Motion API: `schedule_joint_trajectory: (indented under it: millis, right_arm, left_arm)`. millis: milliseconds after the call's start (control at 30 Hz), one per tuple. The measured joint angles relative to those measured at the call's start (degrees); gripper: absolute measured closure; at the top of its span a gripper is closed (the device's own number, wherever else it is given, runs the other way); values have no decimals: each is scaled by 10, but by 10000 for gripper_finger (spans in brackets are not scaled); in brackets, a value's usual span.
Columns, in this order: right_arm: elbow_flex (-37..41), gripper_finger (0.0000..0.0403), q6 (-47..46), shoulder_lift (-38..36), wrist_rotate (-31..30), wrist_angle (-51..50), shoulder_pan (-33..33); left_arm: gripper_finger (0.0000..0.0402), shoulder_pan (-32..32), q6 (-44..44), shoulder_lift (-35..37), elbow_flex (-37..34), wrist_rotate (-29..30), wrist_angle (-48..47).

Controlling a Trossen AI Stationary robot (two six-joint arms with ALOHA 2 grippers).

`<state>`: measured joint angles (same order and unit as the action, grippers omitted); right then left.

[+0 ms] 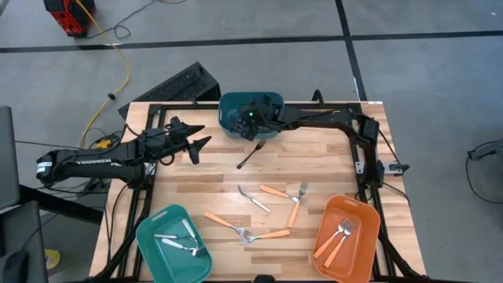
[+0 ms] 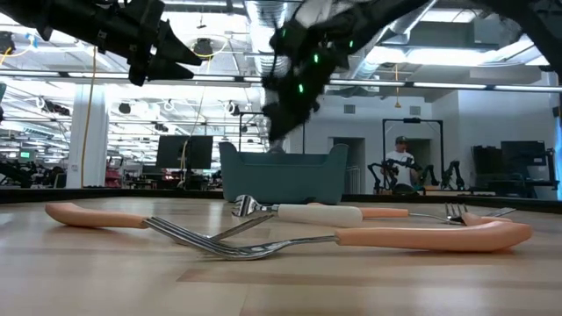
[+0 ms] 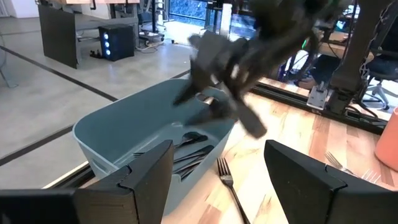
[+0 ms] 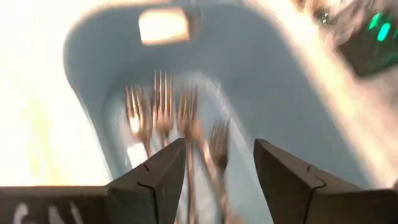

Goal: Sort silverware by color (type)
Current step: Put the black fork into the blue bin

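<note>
- The blue bin (image 1: pixel 233 118) at the table's twelve o'clock edge already holds several dark forks (image 3: pixel 189 146); the right gripper (image 1: pixel 253 118) hangs over it with its jaws spread and nothing between them, so a dark piece looks to have just gone in.
- One dark fork (image 1: pixel 250 155) lies loose on the wood just toward six o'clock of that bin, not yet sorted.
- The teal bin (image 1: pixel 149 232) at about seven o'clock holds a few silver-and-white pieces (image 1: pixel 179 240).
- The orange bin (image 1: pixel 363 211) at about five o'clock holds two orange-handled forks (image 1: pixel 336 238).
- Left on the bare table, toward six o'clock of centre: four orange-handled forks (image 1: pixel 277 192) and one white-handled fork (image 1: pixel 254 200), lying close together, some crossing.
- The left gripper (image 1: pixel 195 145) hovers at about ten o'clock, jaws spread and empty, pointing toward the blue bin.
- Judgement: roughly half done; about six pieces remain, mostly orange ones bound for the orange bin.
</note>
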<state>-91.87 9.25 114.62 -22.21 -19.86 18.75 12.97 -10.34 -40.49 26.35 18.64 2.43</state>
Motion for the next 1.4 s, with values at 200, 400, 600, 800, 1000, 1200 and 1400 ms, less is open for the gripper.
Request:
schedule_joint_trajectory:
  millis: [200, 400, 600, 800, 1000, 1200, 1400]
  right_arm:
    - [-9, 188, 70, -121, -2, -81, -14]
    - [-9, 206, 42, -289, -4, -222, -9]
    - [20, 217, -31, -424, 31, -331, -6]
    - [83, 218, -116, -527, 47, -366, -33]
    - [165, 218, -168, -584, 43, -361, -62]
    - [227, 218, -198, -596, 41, -341, -71]
    - [238, 218, -199, -582, 41, -333, -71]
  left_arm:
    - [164, -1, -10, 10, 0, -7, 7]
    - [164, -2, -9, 35, 1, -43, 9]
    - [164, -11, -32, 34, 1, -110, 10]
    - [164, -53, -55, -32, 0, -73, 10]
    - [164, -95, -77, -140, 0, 13, 71]
    - [167, -125, -98, -254, 8, 73, 117]
    - [178, -137, -104, -357, 64, 135, 115]
